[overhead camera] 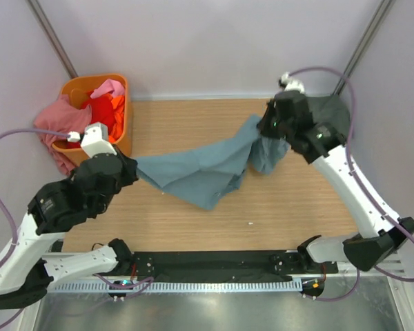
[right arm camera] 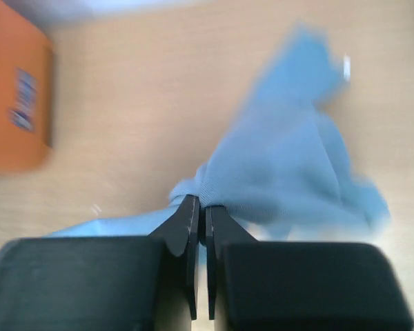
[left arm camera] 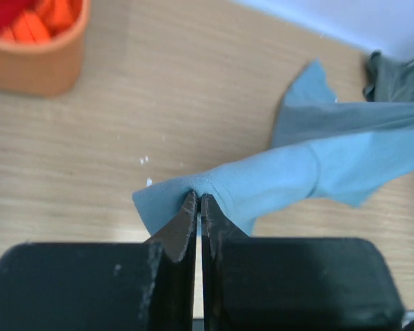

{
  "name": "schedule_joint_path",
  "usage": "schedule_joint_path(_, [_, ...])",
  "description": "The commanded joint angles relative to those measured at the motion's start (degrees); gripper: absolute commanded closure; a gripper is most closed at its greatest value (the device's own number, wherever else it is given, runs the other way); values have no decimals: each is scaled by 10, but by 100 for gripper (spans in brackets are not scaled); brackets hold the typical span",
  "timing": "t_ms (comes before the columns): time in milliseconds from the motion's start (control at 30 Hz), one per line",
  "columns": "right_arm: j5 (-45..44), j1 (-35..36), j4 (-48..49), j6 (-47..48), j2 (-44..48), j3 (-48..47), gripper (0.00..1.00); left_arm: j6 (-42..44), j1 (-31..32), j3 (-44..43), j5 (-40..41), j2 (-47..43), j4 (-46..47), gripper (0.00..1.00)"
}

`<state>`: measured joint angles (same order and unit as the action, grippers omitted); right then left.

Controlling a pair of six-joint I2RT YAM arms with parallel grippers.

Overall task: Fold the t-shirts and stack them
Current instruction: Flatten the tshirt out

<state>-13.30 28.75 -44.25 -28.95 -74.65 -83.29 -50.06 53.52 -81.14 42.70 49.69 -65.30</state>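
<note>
Step in hand: opening out the large dusty blue-teal cloth t-shirt (overhead camera: 200,172) before any fold. It hangs strung between the two arms across the middle of the wooden counter (overhead camera: 297,200), left end near, right end further back. The middle is bunched and sagging; I can't tell whether it touches the wood.

Left pincer (left arm camera: 199,196): jaws together, clamped on a stitched hem edge of the blue-teal shirt, with only a small fold of cloth caught at the tips. Right pincer (right arm camera: 199,201): jaws together on a bunched bit of the same shirt. That view is blurred, so I can't say which part of the garment it has.

Other shirts in view:
- A pink cloth t-shirt (overhead camera: 52,124) is draped over the left rim of the orange plastic basket (overhead camera: 121,83).
- Red (overhead camera: 96,107) and orange (overhead camera: 117,109) cloth shirts are piled inside the basket.
- A dark grey-green cloth shirt (left arm camera: 393,79) lies folded at the far right of the counter, just behind the right arm.

Progress, as judged: early. Only the dark shirt is folded and no stack is visible.

Next move likely calls for:
- drawing the two pincers apart to take the slack out;
- lowering the shirt flat onto the bare wood, clear of the basket and the dark shirt.

The shirt looks twisted and doubled in the middle, so it probably needs a shake or a regrasp at proper corners before it lies square. Both grips are shallow tip pinches, so a hard pull could slip the hem out.
</note>
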Motion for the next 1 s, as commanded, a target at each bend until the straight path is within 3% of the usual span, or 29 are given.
schedule_joint_path(0, [-27,-13,-124,89,-95,-167,89,90,0,-47,63,35,-4,100])
schedule_joint_path(67, [-16,-45,-130,107,-153,-222,44,98,-1,-39,65,45,19,100])
schedule_joint_path(100, [-23,-53,-137,106,-207,-232,31,96,-2,-21,60,56,25,100])
schedule_joint_path(133, [-47,-57,-148,106,-223,-240,25,93,-2,-10,52,59,34,100])
schedule_joint_path(200, [-51,-56,-138,99,-210,-207,23,80,-2,32,21,66,39,100])
schedule_joint_path(267, [-20,-56,-72,86,-165,-110,21,74,-2,69,-8,64,51,100])
schedule_joint_path(367, [-2,-54,-49,58,-89,-23,21,65,-3,140,-17,54,63,100])
schedule_joint_path(500, [69,-27,10,13,12,115,28,67,-6,210,-29,44,77,100])
schedule_joint_path(633, [72,28,33,-17,65,250,36,85,-11,239,-30,37,77,100])
schedule_joint_path(800, [36,132,67,-62,36,317,47,93,-12,252,-38,28,85,100])
schedule_joint_path(967, [-25,175,86,-70,-42,323,45,94,-13,257,-28,24,85,100])
